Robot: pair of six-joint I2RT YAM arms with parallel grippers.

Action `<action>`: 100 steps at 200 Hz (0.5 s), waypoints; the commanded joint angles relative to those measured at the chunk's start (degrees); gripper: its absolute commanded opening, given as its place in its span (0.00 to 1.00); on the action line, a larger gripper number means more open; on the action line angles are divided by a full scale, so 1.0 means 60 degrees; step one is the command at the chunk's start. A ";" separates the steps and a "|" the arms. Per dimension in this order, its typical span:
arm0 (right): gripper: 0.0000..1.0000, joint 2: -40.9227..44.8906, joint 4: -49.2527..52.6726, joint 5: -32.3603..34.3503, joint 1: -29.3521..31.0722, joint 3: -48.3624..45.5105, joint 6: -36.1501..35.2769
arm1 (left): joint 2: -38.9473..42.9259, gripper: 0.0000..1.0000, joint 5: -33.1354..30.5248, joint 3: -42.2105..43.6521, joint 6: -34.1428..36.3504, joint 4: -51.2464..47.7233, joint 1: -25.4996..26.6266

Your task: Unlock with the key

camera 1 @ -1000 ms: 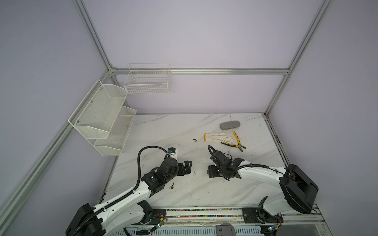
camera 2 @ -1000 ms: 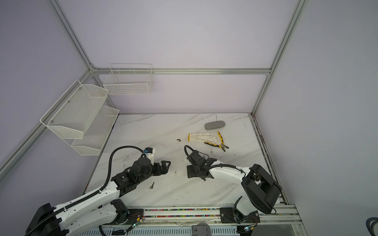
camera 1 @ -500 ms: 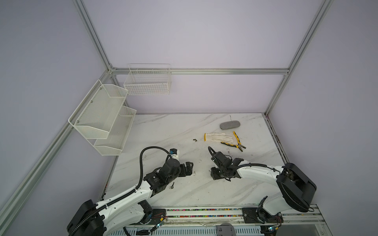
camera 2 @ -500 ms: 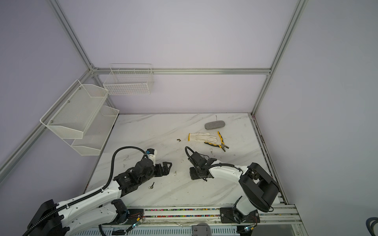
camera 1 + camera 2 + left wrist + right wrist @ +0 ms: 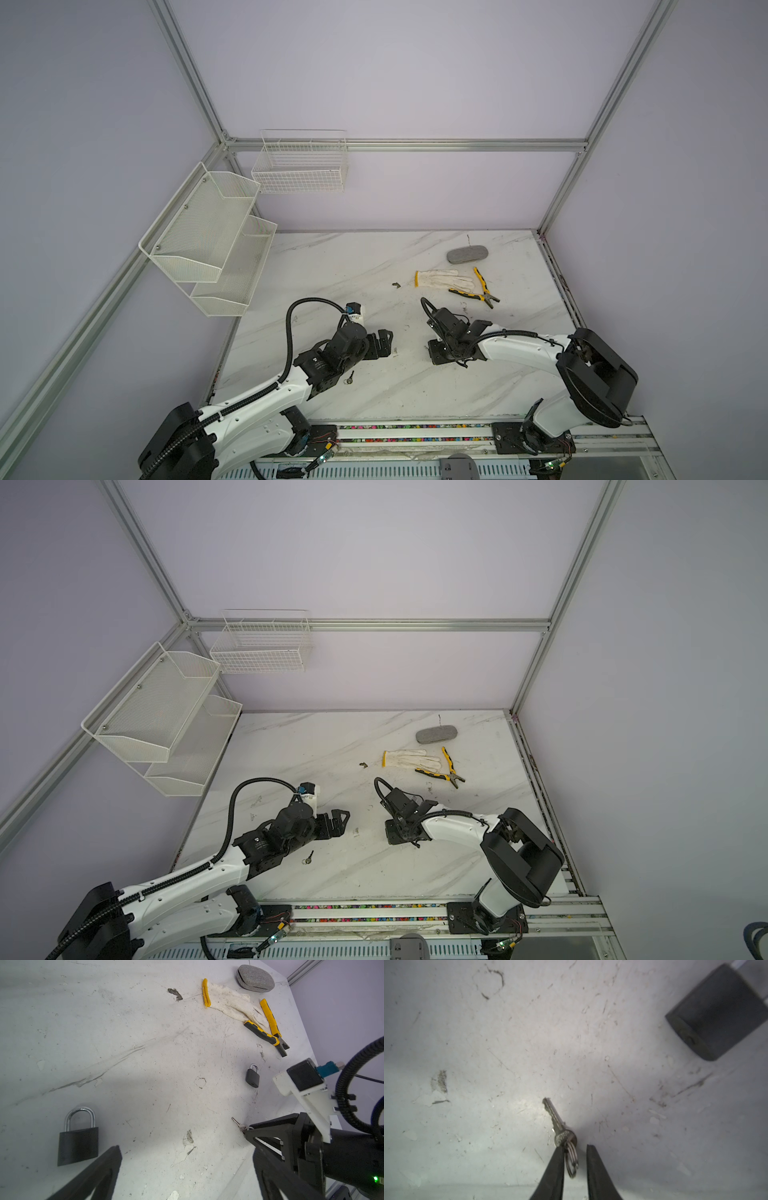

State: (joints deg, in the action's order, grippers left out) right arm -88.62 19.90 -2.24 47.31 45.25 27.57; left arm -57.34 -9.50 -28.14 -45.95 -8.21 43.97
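In the right wrist view a small silver key (image 5: 553, 1114) lies on the marble table with its split ring (image 5: 572, 1160) between my right gripper's (image 5: 574, 1146) narrowly parted fingers. One finger touches the key's head; a gap shows on the other side. A black padlock (image 5: 716, 1016) lies beyond it. Over bare table my left gripper (image 5: 186, 1148) stands wide open, and a second black padlock (image 5: 78, 1142) lies just outside one finger (image 5: 108, 1159). In both top views the grippers (image 5: 380, 343) (image 5: 436, 353) face each other at the table's middle front.
Another key (image 5: 350, 377) lies beside my left arm. A white glove (image 5: 444, 279), yellow-handled pliers (image 5: 478, 293) and a grey case (image 5: 466, 254) lie at the back right. White wire baskets (image 5: 208, 237) hang on the left wall.
My right gripper's jaws have narrowed round the key's ring and the gripper has settled lower. The left arm has edged slightly to the right, still wide open.
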 commanded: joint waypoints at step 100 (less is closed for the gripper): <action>0.06 -0.0041 -0.0079 0.0285 0.0266 0.0100 0.0210 | 0.0182 1.00 -0.0306 -0.0847 -0.0320 0.0399 0.0028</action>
State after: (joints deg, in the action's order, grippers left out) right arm -88.68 19.57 -2.17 48.47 45.28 28.23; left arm -57.30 -10.55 -28.14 -46.74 -8.16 43.97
